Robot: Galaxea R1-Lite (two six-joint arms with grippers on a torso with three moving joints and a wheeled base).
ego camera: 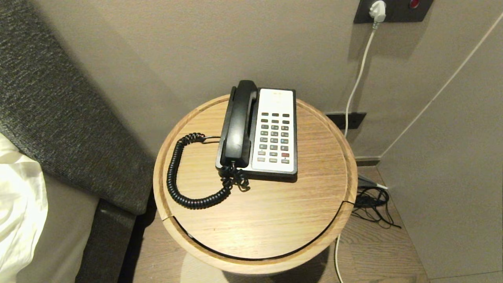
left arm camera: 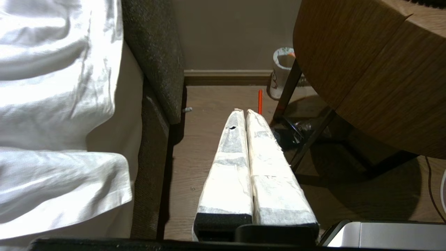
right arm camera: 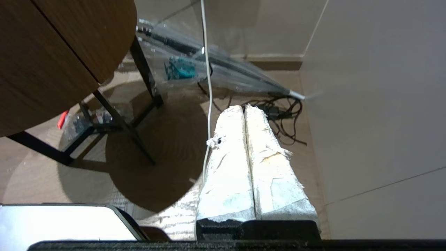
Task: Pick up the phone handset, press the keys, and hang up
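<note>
The glossy black phone handset lies in its cradle along the left side of the black-and-white phone base, whose grey keys fill the white panel. A black coiled cord loops from the handset over the round wooden table. Neither arm shows in the head view. My left gripper hangs shut and empty below the table's left side, over the floor beside the bed. My right gripper hangs shut and empty below the table's right side, near the wall.
A dark upholstered bed frame with white bedding stands left of the table. A white cable runs down the wall from a socket. Black wires lie on the floor at the right. A paper cup stands under the table.
</note>
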